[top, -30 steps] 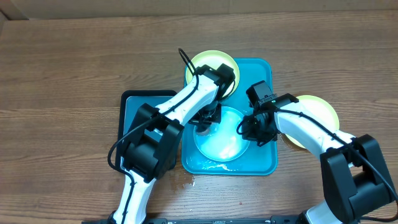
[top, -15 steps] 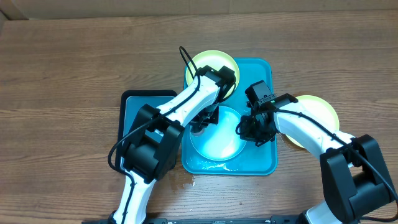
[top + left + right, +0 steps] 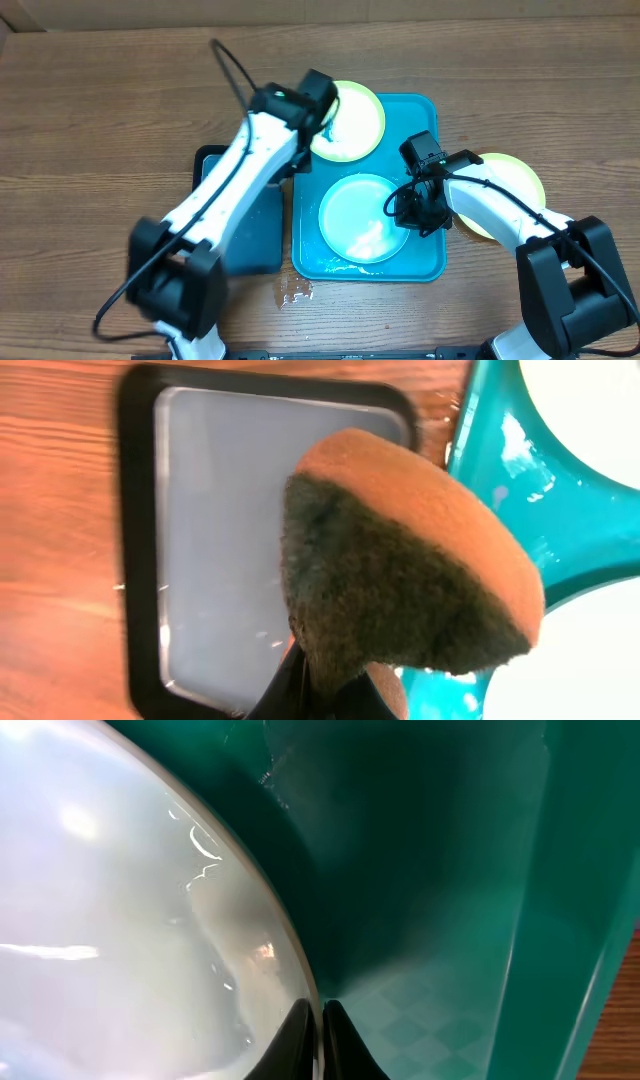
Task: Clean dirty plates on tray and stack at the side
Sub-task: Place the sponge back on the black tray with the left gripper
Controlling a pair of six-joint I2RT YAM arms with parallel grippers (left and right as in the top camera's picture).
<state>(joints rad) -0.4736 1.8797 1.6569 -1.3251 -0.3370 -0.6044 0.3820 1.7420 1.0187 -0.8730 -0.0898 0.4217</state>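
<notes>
Though wet beside tray [image 3: 426, 262], wooden table [image 3: 90, 120]

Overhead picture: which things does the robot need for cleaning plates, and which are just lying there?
For the job: teal tray, light blue plate, yellow-green plate on tray, yellow-green plate off tray, sponge, black tray.
Just lying about: wet patch.

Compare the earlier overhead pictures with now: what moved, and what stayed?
The left gripper, clamping the brown-and-green sponge, lifted off the light blue round plastic plate and swung away toward the black tray. The right gripper stayed pinching that plate's right rim. The teal rectangular plastic tray and both yellow-green plates stayed.
</notes>
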